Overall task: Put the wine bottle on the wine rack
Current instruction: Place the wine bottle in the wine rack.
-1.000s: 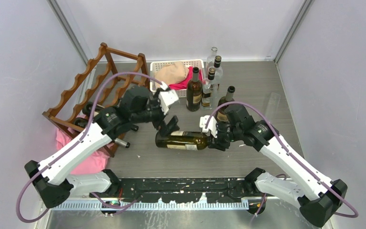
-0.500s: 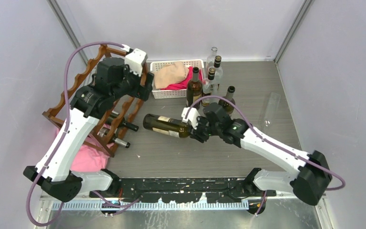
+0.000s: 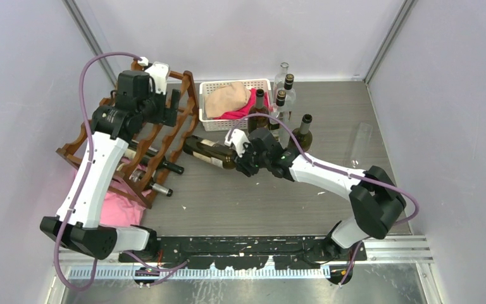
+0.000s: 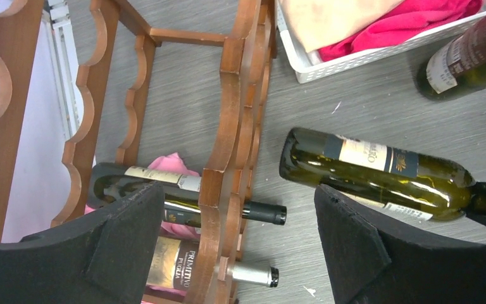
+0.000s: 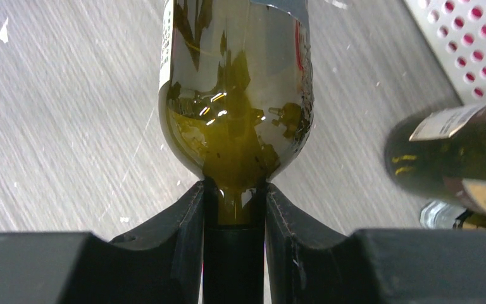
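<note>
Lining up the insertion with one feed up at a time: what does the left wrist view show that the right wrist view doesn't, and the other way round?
Left wrist only: the wine rack, two bottles lying in it, pink cloth showing through it, and the open left gripper hovering above.

Right wrist only: a close view of the right gripper shut on the neck of the wine bottle, a finger on each side.

Both: that bottle's green body, the white basket and the grey table.
</note>
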Available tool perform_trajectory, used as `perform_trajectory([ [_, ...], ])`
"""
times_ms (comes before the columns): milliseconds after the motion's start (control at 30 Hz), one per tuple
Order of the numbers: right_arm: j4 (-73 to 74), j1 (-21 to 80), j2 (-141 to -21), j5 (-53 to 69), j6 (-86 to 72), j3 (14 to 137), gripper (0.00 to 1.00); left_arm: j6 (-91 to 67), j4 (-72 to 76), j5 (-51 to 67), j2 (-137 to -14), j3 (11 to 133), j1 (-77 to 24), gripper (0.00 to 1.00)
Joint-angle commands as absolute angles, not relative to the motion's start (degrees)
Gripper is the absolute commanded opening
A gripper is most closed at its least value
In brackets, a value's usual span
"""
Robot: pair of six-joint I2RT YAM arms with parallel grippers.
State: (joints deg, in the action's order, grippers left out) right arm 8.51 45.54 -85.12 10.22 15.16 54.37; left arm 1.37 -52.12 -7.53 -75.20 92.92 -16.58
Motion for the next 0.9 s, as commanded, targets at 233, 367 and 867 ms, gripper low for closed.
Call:
perform_trajectory([
  [233,-10.7,45.7,-91.2,12.3,10.6,64.6,0.01,2.9,-49.7,-7.6,-77.8,90.9,-13.7,0.86],
  [367,-11.5,45.7,-92.9,13.1,9.6,65.6,0.01,3.7,-50.0,-6.7,-78.6,90.6,-13.2,0.85],
  [867,-15.1,45.8,-100.2,18.0,9.9,70.5,0.01,6.0,-52.3,-0.3,-79.9,88.3,-11.0,0.71],
])
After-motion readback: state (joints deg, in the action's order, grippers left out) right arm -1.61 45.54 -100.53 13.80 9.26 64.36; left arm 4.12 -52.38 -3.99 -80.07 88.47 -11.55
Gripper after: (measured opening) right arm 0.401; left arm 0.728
